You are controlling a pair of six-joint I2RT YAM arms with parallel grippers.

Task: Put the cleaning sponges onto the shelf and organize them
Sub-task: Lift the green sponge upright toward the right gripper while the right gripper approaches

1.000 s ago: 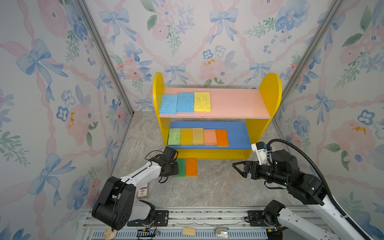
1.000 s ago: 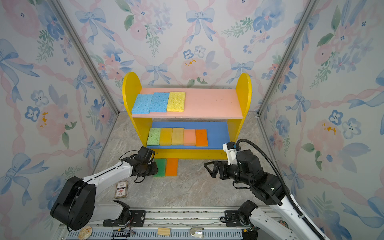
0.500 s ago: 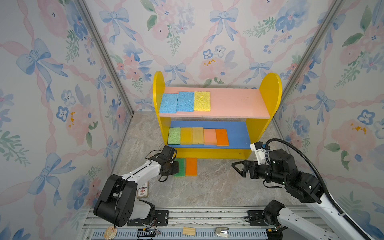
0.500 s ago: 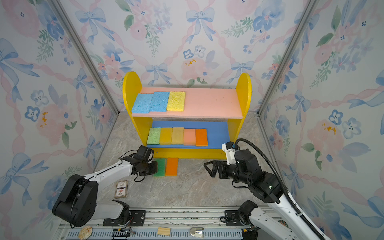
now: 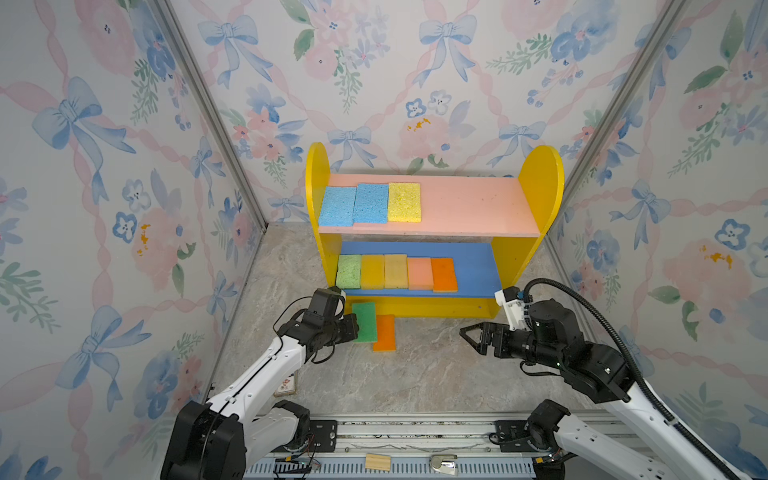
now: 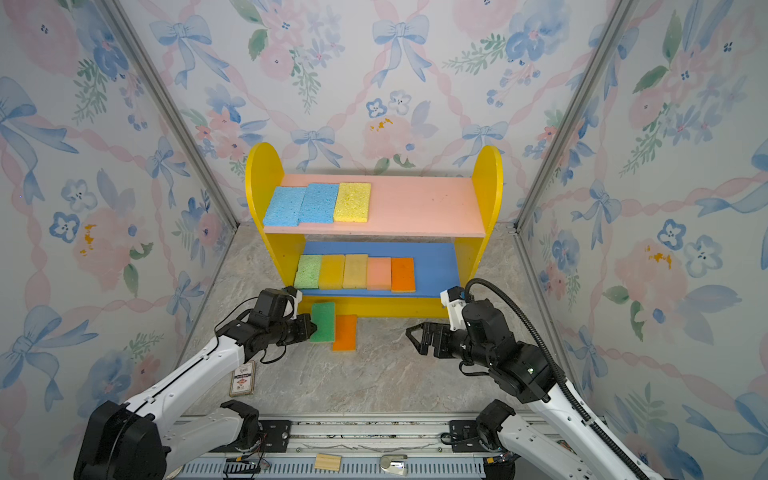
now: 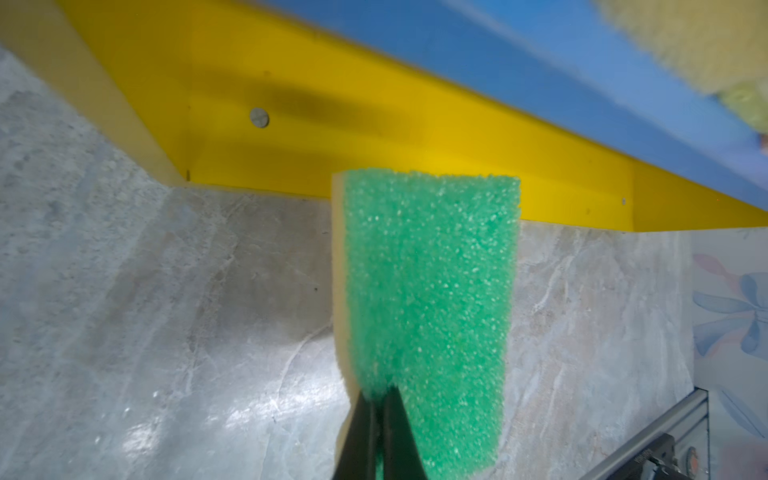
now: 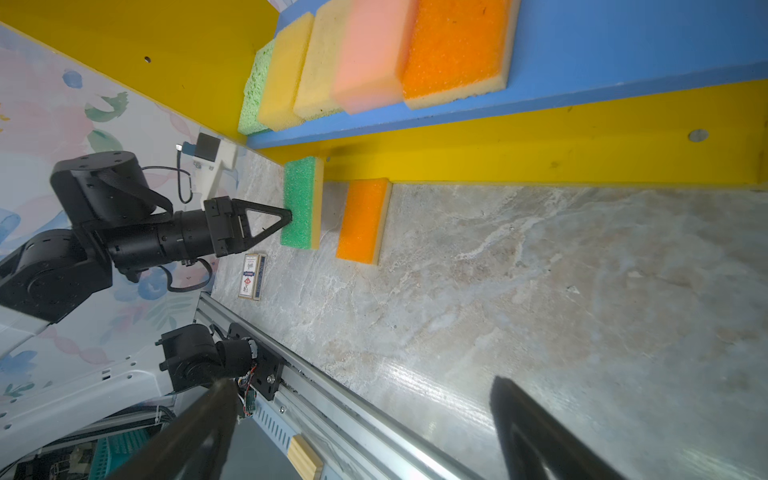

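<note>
The shelf [image 5: 540, 187] stands at the back, with two blue sponges and a yellow one on its pink upper board and several sponges in a row on its blue lower board [image 5: 478, 270]. In both top views a green sponge [image 5: 365, 322] [image 6: 324, 322] is held up off the floor and an orange sponge [image 5: 384, 332] [image 6: 345, 332] lies on the floor in front of the shelf. My left gripper [image 5: 353, 326] [image 7: 380, 390] is shut on the edge of the green sponge [image 7: 428, 311] [image 8: 299, 203]. My right gripper [image 5: 467, 332] [image 8: 361, 382] hovers open over bare floor to the right, holding nothing.
A small card box [image 5: 286, 384] lies on the floor under the left arm. A wooden block [image 5: 378, 462] and a metal piece [image 5: 442, 462] sit on the front rail. Floral walls close in both sides and the back.
My left gripper has closed onto the green sponge's edge. The right arm has shifted only slightly and stays open.
</note>
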